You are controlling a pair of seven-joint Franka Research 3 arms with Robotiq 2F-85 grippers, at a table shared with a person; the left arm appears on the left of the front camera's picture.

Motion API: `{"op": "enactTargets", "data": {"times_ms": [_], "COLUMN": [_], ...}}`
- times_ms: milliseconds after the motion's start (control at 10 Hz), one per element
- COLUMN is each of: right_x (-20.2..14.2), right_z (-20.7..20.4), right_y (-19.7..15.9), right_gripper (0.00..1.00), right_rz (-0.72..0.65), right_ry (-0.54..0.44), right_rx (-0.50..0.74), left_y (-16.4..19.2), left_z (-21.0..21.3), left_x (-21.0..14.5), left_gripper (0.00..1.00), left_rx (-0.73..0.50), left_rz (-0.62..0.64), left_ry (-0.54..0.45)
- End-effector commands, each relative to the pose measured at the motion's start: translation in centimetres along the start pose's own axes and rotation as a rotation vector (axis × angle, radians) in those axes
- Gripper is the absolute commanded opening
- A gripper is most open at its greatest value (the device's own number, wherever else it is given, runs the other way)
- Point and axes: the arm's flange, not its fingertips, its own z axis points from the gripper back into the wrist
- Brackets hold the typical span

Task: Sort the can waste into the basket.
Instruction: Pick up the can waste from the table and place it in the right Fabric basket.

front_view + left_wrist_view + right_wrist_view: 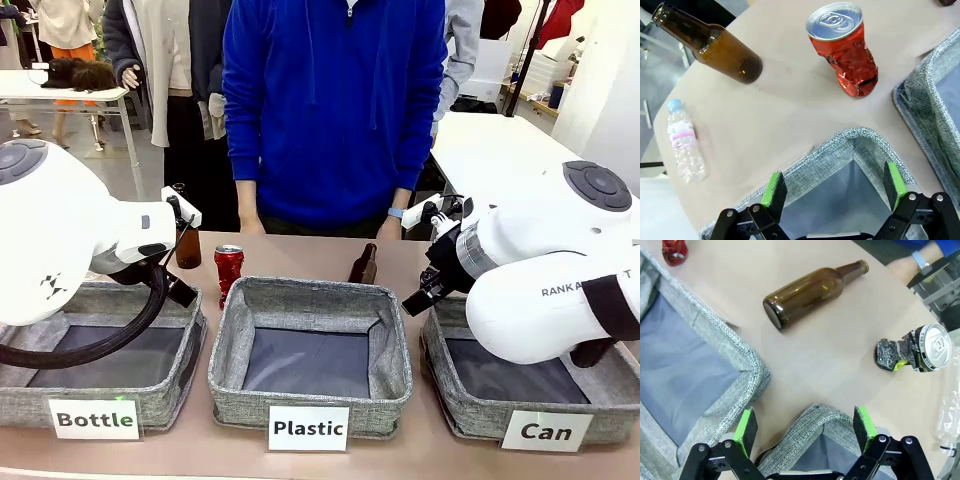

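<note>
We judge no pick begun: our left gripper and right gripper gape empty, while the crumpled red metal can and dented black-and-silver can rest on the table outside the grey fabric "Can" basket, awaiting a grasp.

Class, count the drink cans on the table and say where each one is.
2. The red can sits behind the gap between the Bottle basket and the Plastic basket; the black-and-silver can sits beyond the Can basket. Others may be hidden.

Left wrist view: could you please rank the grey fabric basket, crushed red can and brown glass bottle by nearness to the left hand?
1. Grey fabric basket, under left hand.
2. Crushed red can, upper right.
3. Brown glass bottle, upper left.
</note>
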Motion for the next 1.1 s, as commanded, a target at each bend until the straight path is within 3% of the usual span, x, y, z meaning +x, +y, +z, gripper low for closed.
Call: {"op": "enactTargets", "data": {"times_ms": [0,1000], "right_x": [0.0,0.0], "right_z": [0.01,0.01], "right_y": [-0.02,-0.02], "right_gripper": [1.0,1.0], "right_rz": [-0.002,-0.002], "right_ry": [-0.001,-0.001], "right_rx": [0.0,0.0], "left_y": [0.03,0.03], "left_z": [0.01,0.01], "left_x": [-0.05,-0.05], "left_gripper": [1.0,1.0], "left_rx": [0.001,0.001], "left_rz": [0.0,0.0], "left_ry": [0.0,0.0]}}
